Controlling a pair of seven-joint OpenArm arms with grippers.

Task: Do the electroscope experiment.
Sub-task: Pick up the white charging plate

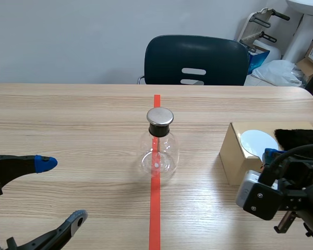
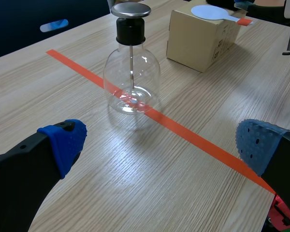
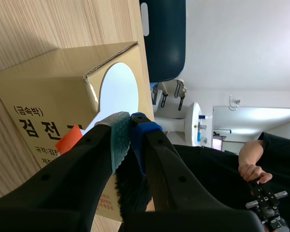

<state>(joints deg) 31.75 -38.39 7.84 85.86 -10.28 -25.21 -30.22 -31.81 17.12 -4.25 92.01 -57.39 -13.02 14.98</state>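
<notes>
Scene view: the glass electroscope (image 1: 157, 151) stands upright mid-table on the red tape line. Your left gripper (image 1: 62, 191) sits wide open and empty, well apart from it. Left wrist view: the electroscope stands ahead of your spread blue pads (image 2: 67, 140), with a cardboard box (image 2: 193, 46) beyond. Right wrist view: your right gripper (image 3: 130, 121) has its pads closed together by the white disc (image 3: 118, 89) lying on the box; whether they pinch its stem cannot be told.
</notes>
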